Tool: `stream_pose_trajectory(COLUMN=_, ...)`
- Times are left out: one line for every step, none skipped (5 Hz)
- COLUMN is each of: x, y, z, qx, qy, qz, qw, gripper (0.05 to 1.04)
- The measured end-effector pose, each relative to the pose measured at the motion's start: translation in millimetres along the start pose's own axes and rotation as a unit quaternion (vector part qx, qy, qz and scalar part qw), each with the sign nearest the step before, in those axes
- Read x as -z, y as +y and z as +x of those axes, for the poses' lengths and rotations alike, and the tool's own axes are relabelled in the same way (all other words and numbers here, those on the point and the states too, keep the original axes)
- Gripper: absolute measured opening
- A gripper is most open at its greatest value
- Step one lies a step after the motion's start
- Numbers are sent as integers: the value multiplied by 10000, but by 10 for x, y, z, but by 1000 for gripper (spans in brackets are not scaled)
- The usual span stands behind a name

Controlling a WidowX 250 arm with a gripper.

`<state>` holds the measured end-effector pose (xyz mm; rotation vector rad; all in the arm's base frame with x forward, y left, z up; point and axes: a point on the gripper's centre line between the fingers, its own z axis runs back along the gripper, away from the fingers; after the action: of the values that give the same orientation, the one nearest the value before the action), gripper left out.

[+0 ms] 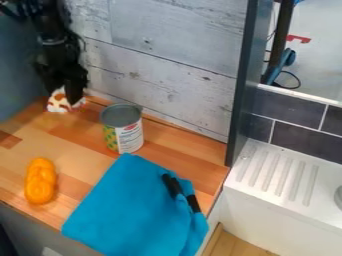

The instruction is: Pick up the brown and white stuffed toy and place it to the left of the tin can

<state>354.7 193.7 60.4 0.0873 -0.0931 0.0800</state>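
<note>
The black arm (52,30) comes in from the top, over on the left side of the view. It hangs almost straight down and leans just a little to the right at the bottom. A thin black cord (83,44) curves out next to it. At the low end is the black gripper (65,94), which points down, with its tip low.

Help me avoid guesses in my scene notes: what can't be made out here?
All in the camera view:
- White-and-brown thing: partly hidden by the gripper; I can't say what it is.
- Can: its label's small print is too small to read; its far side is turned away.
- Blue cloth: its folds hide whatever may lie beneath.
- Round grey thing: cut off by the right edge.
</note>
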Motion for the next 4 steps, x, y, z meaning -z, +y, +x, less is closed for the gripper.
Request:
stream_pose_trajectory(x=192, y=-32, z=58, qx=32, qy=-22, qz=82, qw=10000, gripper=588)
stream_pose_trajectory(x=333, y=-111, z=90, qx=202, qy=121, qz=18, qw=9997, gripper=588)
stream_pose_trajectory(x=371, y=-125, z=104, qx=306, qy=174, qz=-59, qw=9994, gripper=588)
stream_pose_trajectory(x=374, y=-149, z=117, qx=488, qy=250, qz=-215, qw=9983, gripper=659)
